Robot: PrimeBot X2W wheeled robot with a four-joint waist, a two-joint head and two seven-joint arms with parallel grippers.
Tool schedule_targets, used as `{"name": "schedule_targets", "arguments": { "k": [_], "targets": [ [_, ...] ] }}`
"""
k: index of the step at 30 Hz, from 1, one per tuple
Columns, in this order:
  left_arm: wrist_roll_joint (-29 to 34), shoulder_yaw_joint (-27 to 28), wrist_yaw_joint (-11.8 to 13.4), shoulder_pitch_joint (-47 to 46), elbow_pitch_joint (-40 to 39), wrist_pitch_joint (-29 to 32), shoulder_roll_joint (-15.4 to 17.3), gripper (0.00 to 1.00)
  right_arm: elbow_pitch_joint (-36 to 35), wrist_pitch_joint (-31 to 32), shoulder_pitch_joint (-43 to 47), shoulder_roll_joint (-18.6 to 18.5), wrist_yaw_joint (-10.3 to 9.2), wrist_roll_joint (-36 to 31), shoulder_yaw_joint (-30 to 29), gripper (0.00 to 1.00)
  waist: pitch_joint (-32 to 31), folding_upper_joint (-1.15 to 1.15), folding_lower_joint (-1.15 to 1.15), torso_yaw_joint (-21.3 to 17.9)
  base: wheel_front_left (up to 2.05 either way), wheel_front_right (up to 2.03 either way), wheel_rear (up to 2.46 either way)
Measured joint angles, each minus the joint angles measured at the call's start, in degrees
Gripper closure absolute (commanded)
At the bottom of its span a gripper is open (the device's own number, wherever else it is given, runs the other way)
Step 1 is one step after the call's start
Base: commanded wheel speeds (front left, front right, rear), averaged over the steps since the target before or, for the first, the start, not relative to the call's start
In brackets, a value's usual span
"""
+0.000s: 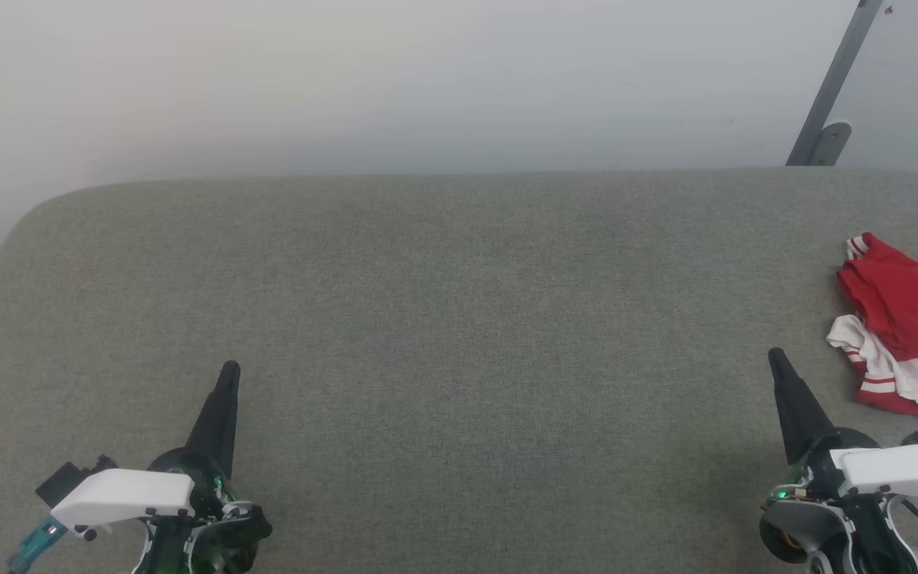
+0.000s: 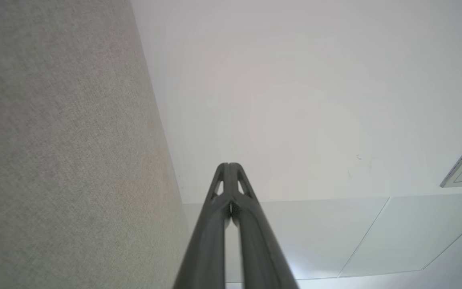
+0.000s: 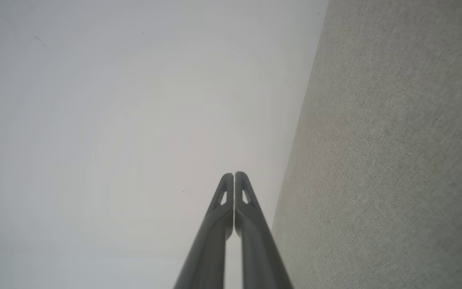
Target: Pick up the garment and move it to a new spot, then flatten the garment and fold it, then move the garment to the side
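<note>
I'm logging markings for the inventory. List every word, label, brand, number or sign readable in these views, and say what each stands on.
There is no readable text in any view.
The garment shows plain red fabric and white striped cuffs, with no print or tag in sight.
The grey fabric surface, the wall, the left pincer and the right pincer carry no lettering.

The garment [image 1: 909,315] is bright red with white cuff panels edged in thin red stripes. It lies crumpled in a loose heap near the right edge of the grey fabric tabletop [image 1: 459,319], partly out of view.
</note>
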Motion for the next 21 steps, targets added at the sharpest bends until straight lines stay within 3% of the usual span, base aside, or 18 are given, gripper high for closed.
{"name": "schedule_targets", "arguments": {
  "k": [21],
  "targets": [
    [0.0,0.0,0.0,0.0,0.0,0.0,0.0,1.0,0.0,0.0,0.0,0.0,0.0,0.0,0.01,1.0,0.0,0.0,0.0,0.0,0.0,0.0,0.0]
  ]
}}
